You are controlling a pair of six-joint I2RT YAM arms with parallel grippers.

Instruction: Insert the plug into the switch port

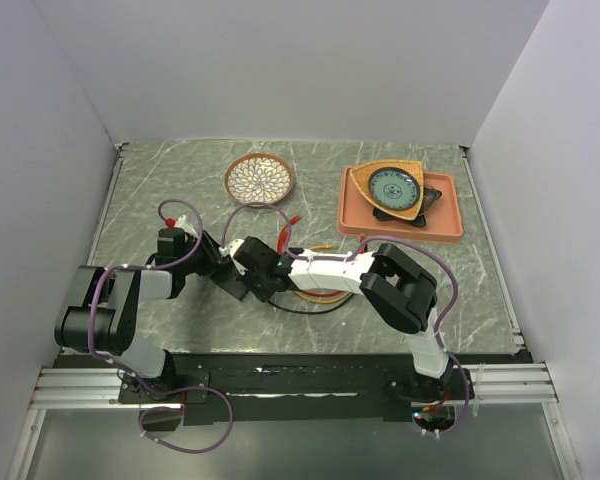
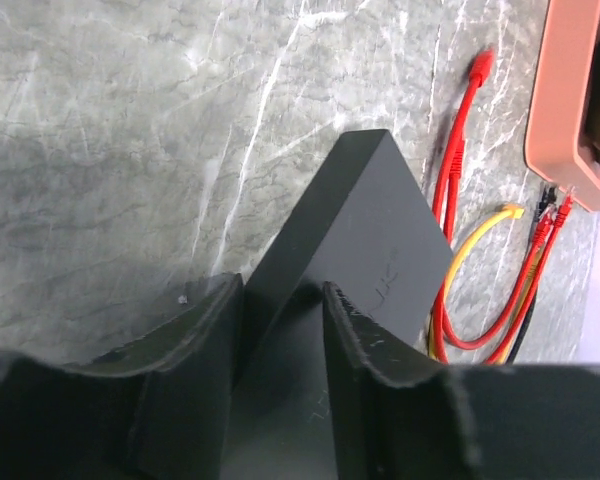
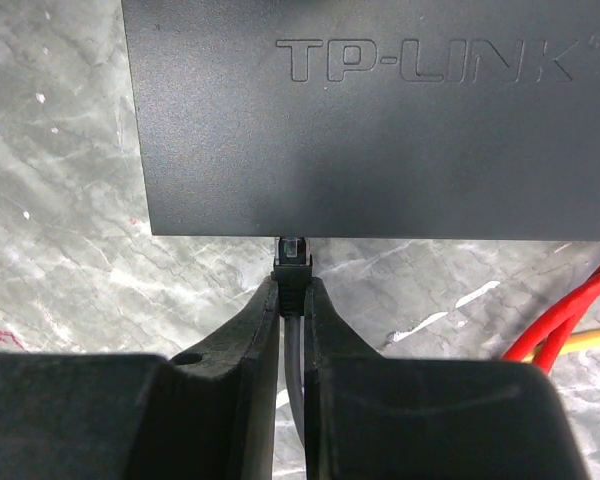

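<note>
The switch (image 3: pixel 380 130) is a flat matte-black box marked TP-LINK, filling the top of the right wrist view. My right gripper (image 3: pixel 292 285) is shut on the black plug (image 3: pixel 292 258), whose clear tip meets the switch's near edge; its black cable runs back between the fingers. In the left wrist view the switch (image 2: pixel 380 230) lies tilted, one end between the fingers of my left gripper (image 2: pixel 280 295), which are closing on it from both sides. From above, both grippers meet mid-table at the switch (image 1: pixel 242 283), which the arms largely hide.
Red cables (image 2: pixel 460 150) and a yellow cable (image 2: pixel 480 235) lie on the marble just right of the switch. An orange tray (image 1: pixel 400 205) with a triangular dish (image 1: pixel 393 187) sits back right. A patterned round plate (image 1: pixel 260 178) sits at the back centre.
</note>
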